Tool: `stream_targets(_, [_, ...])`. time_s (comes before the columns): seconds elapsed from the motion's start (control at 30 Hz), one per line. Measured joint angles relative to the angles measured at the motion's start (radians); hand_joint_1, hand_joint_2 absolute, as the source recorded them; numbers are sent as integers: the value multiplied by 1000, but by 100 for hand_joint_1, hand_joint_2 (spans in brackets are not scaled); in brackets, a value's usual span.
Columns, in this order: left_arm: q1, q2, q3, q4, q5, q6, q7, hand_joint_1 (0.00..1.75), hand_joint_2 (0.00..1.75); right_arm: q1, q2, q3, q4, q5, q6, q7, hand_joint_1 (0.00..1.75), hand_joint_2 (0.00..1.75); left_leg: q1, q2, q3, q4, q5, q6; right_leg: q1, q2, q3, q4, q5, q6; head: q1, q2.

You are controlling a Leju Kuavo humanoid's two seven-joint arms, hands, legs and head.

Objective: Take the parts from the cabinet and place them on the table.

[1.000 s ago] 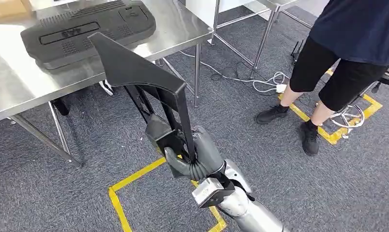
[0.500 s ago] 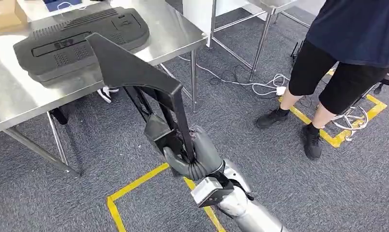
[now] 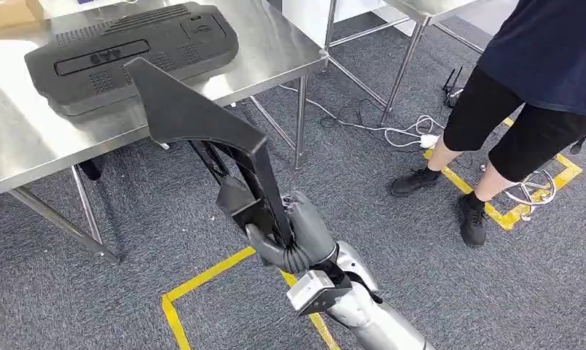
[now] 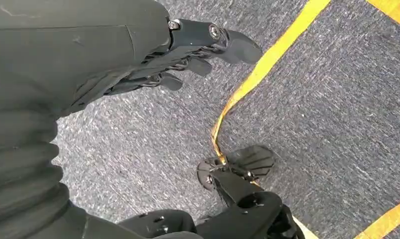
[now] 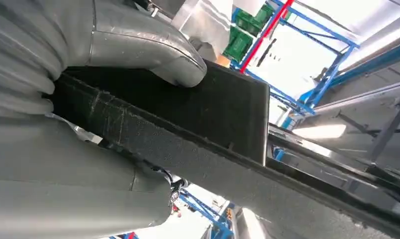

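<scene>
Carriage matters here: the right hand [image 3: 294, 237] grips the black part [image 3: 195, 120] by its lower frame, wide end raised just short of the tabletop [image 3: 275, 44]. Keep it level (another part [image 3: 130, 51] lies there). Left hand [image 4: 188, 55] hangs loose, holding nothing.
</scene>
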Motion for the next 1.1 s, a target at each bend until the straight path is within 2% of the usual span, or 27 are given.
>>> stream_targets(0.03, [0, 0, 1, -1, 0, 0, -1, 0, 175, 0, 0, 0, 0, 0, 0, 0, 175, 175, -4, 0, 0, 2, -5, 12, -6, 0, 2, -3, 1, 14, 0, 0])
stream_targets(0.1, [0, 0, 3, -1, 0, 0, -4, 0, 175, 0, 0, 0, 0, 3, 0, -1, 175, 175, -7, 0, 2, 1, -6, 19, -6, -1, 6, -5, 1, 20, -1, 0])
stream_targets(0.13, [-1, 0, 3, -1, -2, 0, -4, 0, 175, -1, 2, 0, 0, 3, 0, -1, 175, 175, -6, 0, 7, -7, -4, 24, -4, -1, 20, -6, 0, 24, -2, 0])
stream_targets(0.17, [0, -2, 3, -1, -3, -3, -4, 0, 175, 1, 3, 0, -1, 6, -1, -1, 175, 175, 7, 0, 19, -22, 4, 31, -6, 0, 11, 7, -4, 25, -1, 0])
stream_targets(0.2, [-2, -3, 4, -1, -5, -3, -4, 0, 175, -1, 2, 0, -2, 6, -1, -2, 175, 175, 6, 0, 26, -25, 6, 36, -5, 1, -2, 44, -19, 23, 0, 0])
stream_targets(0.23, [-4, -3, 4, -1, -5, -5, -4, 0, 175, -3, 2, 1, -2, 6, -1, -2, 175, 175, 6, -1, 26, -25, 6, 37, -5, 2, -38, 110, -49, 17, 1, 0])
stream_targets(0.3, [-6, -5, 5, -1, -5, -6, -4, 0, 175, 0, -2, 0, -2, 6, -1, -2, 175, 175, 6, -9, 25, -25, 6, 36, -7, 2, -140, 286, -110, 10, 0, 0])
stream_targets(0.33, [-6, -5, 5, -1, -5, -6, -3, 0, 175, 3, -5, 1, -2, 6, -1, -2, 175, 175, 6, -14, 25, -25, 5, 35, -8, 2, -174, 335, -116, 16, 1, 0])
stream_targets(0.37, [-6, -5, 5, -1, -6, -6, -2, 0, 175, 4, -6, 1, -2, 6, -1, -2, 175, 175, 7, -22, 26, -25, 4, 33, -11, 2, -181, 328, -99, 25, 0, 0])
stream_targets(0.4, [-6, -5, 5, -1, -7, -7, 0, 0, 175, 4, -8, 1, -2, 8, -1, -2, 175, 175, 8, -31, 26, -24, 3, 31, -14, 2, -164, 274, -66, 37, 1, 0])
stream_targets(0.43, [-6, -6, 5, -1, -8, -9, 0, 0, 175, 4, -8, 1, -2, 10, -2, -2, 175, 175, 10, -41, 28, -24, 3, 26, -19, 5, -128, 188, -24, 50, 0, 0])
stream_targets(0.47, [-7, -7, 5, -1, -8, -10, 0, 0, 175, 4, -8, 1, -2, 10, -2, -2, 175, 175, 13, -52, 29, -22, 3, 19, -25, 20, -85, 92, 16, 60, 0, 0])
stream_targets(0.5, [-7, -7, 5, -1, -8, -10, 0, 0, 175, 4, -9, 1, -2, 10, -2, -2, 175, 175, 12, -61, 26, -20, 3, 8, -32, 59, -62, 39, 34, 61, 0, 0])
stream_targets(0.57, [-7, -5, 5, -1, -9, -10, 0, 0, 175, 4, -11, 2, -2, 10, -3, -3, 175, 175, 5, -75, 20, -18, 4, -7, -22, 49, -55, 38, 40, 27, -2, 0])
stream_targets(0.63, [-4, -5, 5, -1, -9, -11, 1, 0, 175, 4, -11, 2, -2, 11, -4, -3, 175, 175, 10, -85, 19, -22, 8, -14, -16, 38, -56, 41, 41, 13, 0, 0])
stream_targets(0.67, [-4, -3, 5, -1, -10, -12, 3, 0, 175, 3, -9, 2, -2, 11, -4, -3, 175, 175, 14, -80, 17, -17, 4, -18, -27, 27, -53, 37, 44, 3, -1, 0])
stream_targets(0.7, [-4, -4, 5, -1, -11, -13, 3, 0, 175, 3, -6, 2, -2, 11, -4, -3, 175, 175, 9, -37, 8, 11, -14, -22, -24, 19, -49, 36, 42, -4, -3, 0])
stream_targets(0.73, [-6, -4, 5, -1, -13, -14, 3, 0, 175, 2, -6, 2, -2, 11, -4, -3, 175, 175, 9, -13, -18, 69, -50, -25, -21, 11, -46, 37, 40, -13, -6, 0])
stream_targets(0.8, [-8, -5, 5, -1, -15, -14, 4, 0, 175, 3, -6, 2, -1, 13, -4, -3, 175, 175, 10, 3, -100, 242, -125, -29, -14, -11, -41, 37, 35, -19, -5, 0])
stream_targets(0.83, [-7, -5, 5, -1, -15, -14, 5, 0, 175, 3, -6, 2, -1, 13, -4, -3, 175, 175, 10, 5, -130, 298, -140, -29, -11, -21, -40, 37, 33, -21, -6, 0])
stream_targets(0.87, [-6, -5, 5, -1, -15, -14, 5, 0, 175, 3, -6, 2, -1, 13, -4, -3, 175, 175, 10, 6, -136, 305, -130, -27, -10, -31, -37, 38, 31, -23, -5, 0])
stream_targets(0.9, [-6, -5, 5, -1, -15, -14, 6, 0, 175, 3, -6, 2, 0, 13, -4, -3, 175, 175, 10, 7, -118, 266, -100, -25, -9, -41, -33, 38, 29, -26, -5, 0])
stream_targets(0.93, [-6, -5, 5, -1, -15, -14, 6, 0, 175, 3, -5, 2, 0, 13, -4, -3, 175, 175, 10, 12, -80, 190, -58, -21, -9, -50, -28, 38, 24, -24, -6, 0])
stream_targets(0.97, [-6, -4, 5, -1, -16, -14, 6, 0, 175, 3, -4, 2, 0, 13, -4, -3, 175, 175, 9, 32, -20, 79, -7, -16, -9, -60, -18, 38, 17, -21, -6, 0])
stream_targets(1.0, [-7, -4, 5, -1, -16, -14, 6, 0, 175, 3, -3, 2, 0, 13, -4, -3, 175, 175, 4, 78, 15, 12, 2, -14, -6, -68, -10, 37, 11, -16, -5, 0])
stream_targets(1.03, [-10, -5, 5, -1, -16, -14, 6, 0, 175, 2, -4, 2, 0, 13, -5, -3, 175, 175, -11, 92, 21, 3, -8, -10, 9, -76, -12, 41, 7, -9, -7, 0])
stream_targets(1.1, [-11, -5, 5, -1, -16, -14, 6, 0, 175, 1, -4, 2, 0, 14, -5, -3, 175, 175, -12, 64, 13, 5, -10, -2, 8, -94, -8, 33, 5, -4, -6, 0])
